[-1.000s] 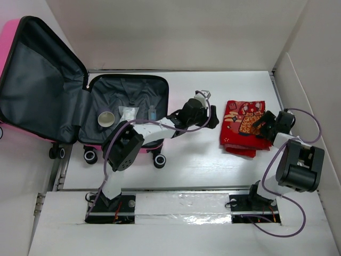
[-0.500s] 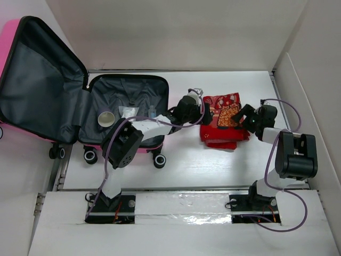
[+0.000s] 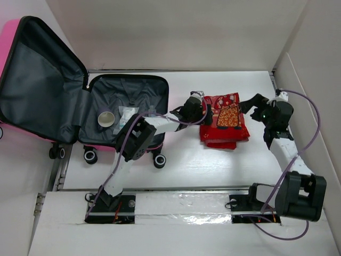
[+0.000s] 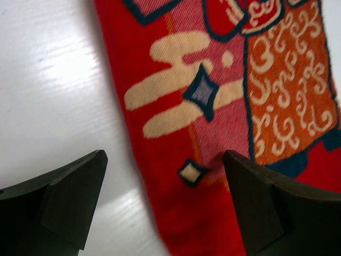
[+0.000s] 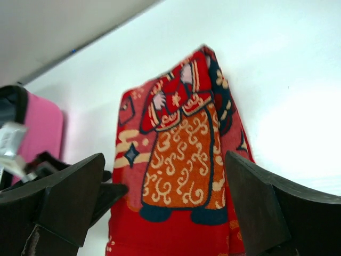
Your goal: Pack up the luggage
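Observation:
The pink luggage [image 3: 139, 92] lies open at the left, its grey-lined lid [image 3: 42, 90] raised. A folded red cloth [image 3: 226, 121] with an orange figure print lies on the white table to its right. My left gripper [image 3: 205, 114] is open at the cloth's left edge. In the left wrist view that gripper [image 4: 164, 184] straddles the red cloth's [image 4: 213, 106] edge, one finger over the table and one over the cloth. My right gripper [image 3: 249, 104] is open and empty at the cloth's far right corner. In the right wrist view the cloth [image 5: 181, 154] shows ahead between its fingers.
Inside the luggage base lie a white cup [image 3: 106, 118], a clear plastic bag [image 3: 128, 113] and a small bottle [image 3: 152, 112]. The pink shell [image 5: 45, 128] also shows in the right wrist view. White walls enclose the table at the back and right [image 3: 298, 80].
The red cloth slid left toward the luggage with my right gripper on it. My right gripper has since risen off the cloth. My left gripper stayed at the cloth's left edge.

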`<state>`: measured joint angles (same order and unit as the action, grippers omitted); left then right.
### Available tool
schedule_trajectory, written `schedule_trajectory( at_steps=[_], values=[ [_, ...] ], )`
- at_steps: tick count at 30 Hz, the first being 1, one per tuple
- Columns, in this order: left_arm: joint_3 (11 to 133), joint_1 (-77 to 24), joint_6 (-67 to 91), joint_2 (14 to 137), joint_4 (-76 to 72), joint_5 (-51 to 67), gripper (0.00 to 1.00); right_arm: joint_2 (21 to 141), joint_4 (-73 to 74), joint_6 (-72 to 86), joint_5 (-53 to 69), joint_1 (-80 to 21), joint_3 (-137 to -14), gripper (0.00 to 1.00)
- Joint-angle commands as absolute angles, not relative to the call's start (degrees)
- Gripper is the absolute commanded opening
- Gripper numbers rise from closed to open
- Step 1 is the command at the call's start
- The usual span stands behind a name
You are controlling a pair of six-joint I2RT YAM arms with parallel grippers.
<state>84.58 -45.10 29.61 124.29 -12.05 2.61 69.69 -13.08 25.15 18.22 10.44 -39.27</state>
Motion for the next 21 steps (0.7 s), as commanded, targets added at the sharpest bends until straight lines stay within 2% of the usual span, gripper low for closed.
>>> schedule_trajectory(
  at_steps=[1, 8, 9, 11, 14, 18, 21],
  values=[
    [90.2, -43.8, 31.8, 126.9, -11.7, 5.8, 0.9, 65.0, -11.4, 22.4, 16.5, 10.7, -38.2, 1.0],
    [96.4, -43.2, 35.2, 133.5, -11.0, 8.4, 0.87, 60.1, -10.5, 21.3, 17.0, 7.7, -37.7, 0.99],
    [96.9, -43.2, 35.3, 134.4, -10.9, 8.0, 0.81, 59.8, -10.5, 21.3, 16.9, 6.9, -37.7, 0.99],
    [97.6, -43.9, 35.2, 134.4, -11.1, 5.5, 0.77, 58.6, -10.8, 21.2, 16.9, 6.0, -37.4, 0.98],
    [99.0, -44.5, 35.7, 135.4, -12.1, 5.0, 0.28, 57.3, -11.6, 21.9, 17.4, 3.8, -37.1, 0.97],
    [99.2, -44.5, 35.5, 136.1, -14.6, 6.1, 0.0, 55.9, -13.2, 21.5, 17.8, -0.5, -36.9, 0.96],
    [96.1, -43.9, 34.5, 132.6, -19.3, 7.3, 0.0, 53.8, -12.6, 19.4, 15.3, -3.3, -36.7, 0.96]
  ],
)
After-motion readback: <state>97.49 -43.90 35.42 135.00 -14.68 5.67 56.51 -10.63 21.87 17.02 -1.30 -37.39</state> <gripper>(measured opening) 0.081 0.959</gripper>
